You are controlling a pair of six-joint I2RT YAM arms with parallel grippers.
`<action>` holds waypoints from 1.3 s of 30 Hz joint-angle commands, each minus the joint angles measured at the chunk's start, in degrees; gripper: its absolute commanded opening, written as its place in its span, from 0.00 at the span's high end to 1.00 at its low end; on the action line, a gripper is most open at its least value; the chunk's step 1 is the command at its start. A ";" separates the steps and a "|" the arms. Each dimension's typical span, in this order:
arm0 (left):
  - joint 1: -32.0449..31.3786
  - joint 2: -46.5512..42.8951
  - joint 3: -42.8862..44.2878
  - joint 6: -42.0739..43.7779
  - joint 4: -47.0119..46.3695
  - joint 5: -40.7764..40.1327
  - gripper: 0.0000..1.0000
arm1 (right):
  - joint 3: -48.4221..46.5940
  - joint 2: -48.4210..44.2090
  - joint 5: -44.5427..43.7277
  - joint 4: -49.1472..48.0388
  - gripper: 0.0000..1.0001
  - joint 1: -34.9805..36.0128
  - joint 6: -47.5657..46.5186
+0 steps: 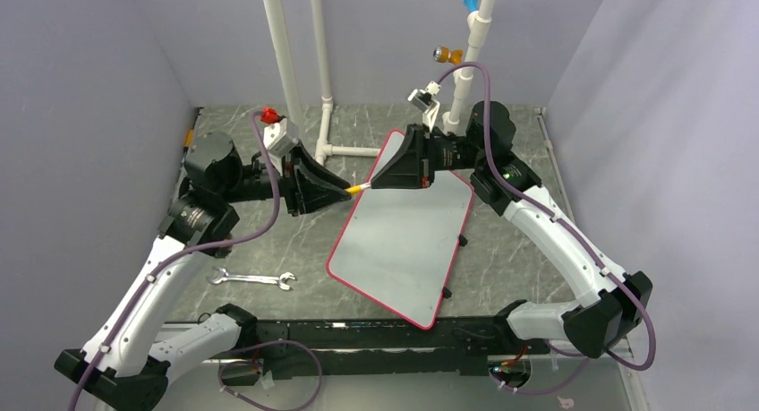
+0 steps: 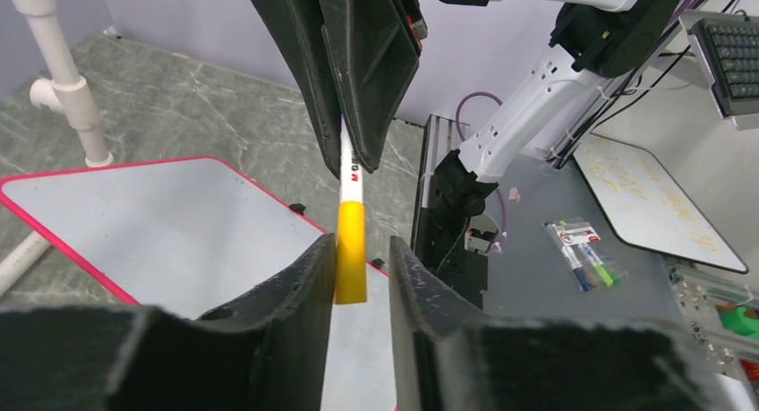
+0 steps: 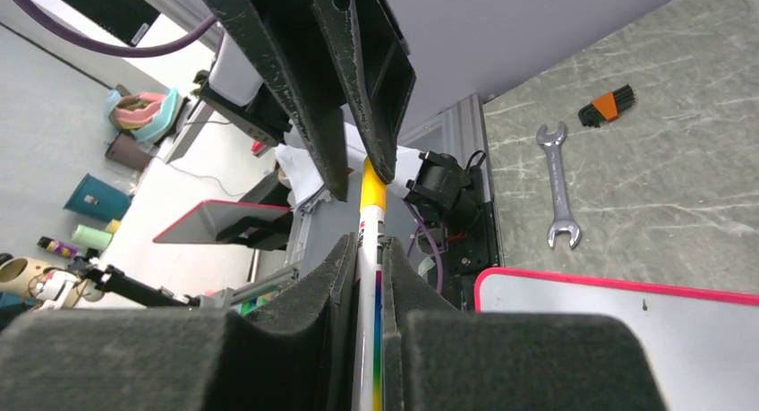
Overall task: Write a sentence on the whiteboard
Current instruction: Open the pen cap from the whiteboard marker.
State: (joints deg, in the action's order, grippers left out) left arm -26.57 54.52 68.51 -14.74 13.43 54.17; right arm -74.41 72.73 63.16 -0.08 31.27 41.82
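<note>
The whiteboard [image 1: 403, 241] lies flat on the table, pale grey with a thin red rim, and is also seen in the left wrist view [image 2: 161, 223] and the right wrist view [image 3: 626, 339]. Its face is bare; the sentence is not in view. A marker [image 1: 358, 189] hangs level above the board's far left corner, between both grippers. My right gripper [image 1: 376, 183] [image 3: 367, 245] is shut on its white barrel [image 3: 370, 223]. My left gripper [image 1: 345, 192] [image 2: 358, 241] straddles its yellow cap [image 2: 350, 250]: one finger touches the cap, and a narrow gap shows at the other.
A silver wrench [image 1: 252, 278] [image 3: 559, 196] lies on the table left of the board, with a folded hex key set [image 3: 607, 105] further off. White pipe uprights [image 1: 327, 115] stand at the back. Grey walls close in three sides.
</note>
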 commanded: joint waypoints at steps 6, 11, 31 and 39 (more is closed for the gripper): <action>-3.30 2.36 1.44 1.09 -1.32 -0.04 0.66 | -1.81 -2.91 1.32 -3.53 1.00 -0.59 0.24; -3.85 2.53 1.27 1.26 -1.49 -0.52 0.89 | -1.36 -3.29 1.64 -3.92 1.00 -0.96 0.47; -3.67 -3.78 -0.92 4.79 2.32 -4.52 1.00 | -0.38 -5.51 2.79 -2.00 1.00 -4.43 -0.20; -2.08 -7.46 -3.06 2.68 1.46 -8.77 1.00 | 0.48 -7.06 3.64 -1.34 1.00 -6.36 -0.40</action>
State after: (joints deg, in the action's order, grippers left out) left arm -29.52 48.40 65.67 -11.53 15.66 48.23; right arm -74.39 67.16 65.19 -0.08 25.52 41.80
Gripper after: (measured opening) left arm 0.122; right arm 0.132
